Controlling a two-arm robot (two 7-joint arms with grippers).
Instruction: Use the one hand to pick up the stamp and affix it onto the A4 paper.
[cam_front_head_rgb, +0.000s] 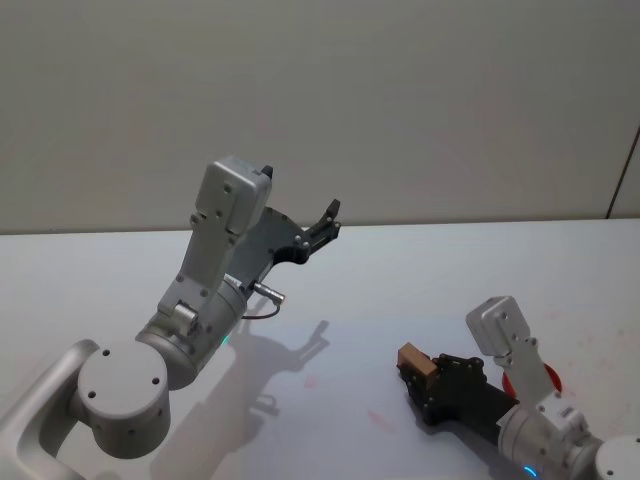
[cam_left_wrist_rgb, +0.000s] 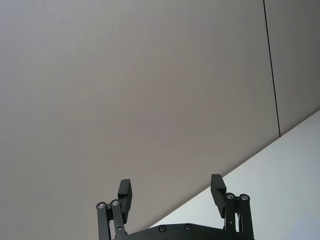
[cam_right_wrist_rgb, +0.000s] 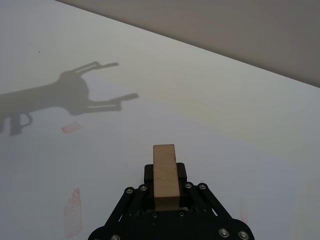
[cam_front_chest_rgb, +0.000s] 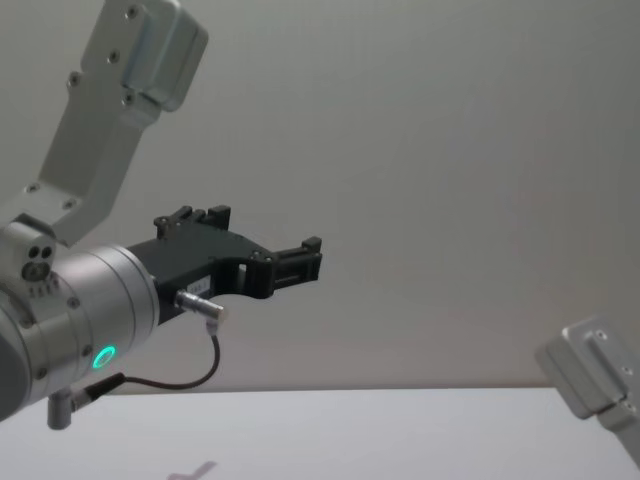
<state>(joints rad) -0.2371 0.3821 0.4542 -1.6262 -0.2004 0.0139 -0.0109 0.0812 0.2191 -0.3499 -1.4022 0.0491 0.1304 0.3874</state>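
- where is the right gripper (cam_front_head_rgb: 415, 378)?
- lower right of the head view, low over the white table (cam_front_head_rgb: 400, 290), pointing to the upper left. its fingers clamp the wooden stamp (cam_front_head_rgb: 416, 360).
- and the left gripper (cam_front_head_rgb: 330, 222)?
- lifted at centre left, fingers spread wide.

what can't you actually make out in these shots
stamp printing face: head and right wrist views, hidden by the block's own plain sides.
right gripper fingertips: right wrist view, behind the stamp.
A4 paper edges: head view, lost against the white table.
right arm: chest view, cut by right edge.
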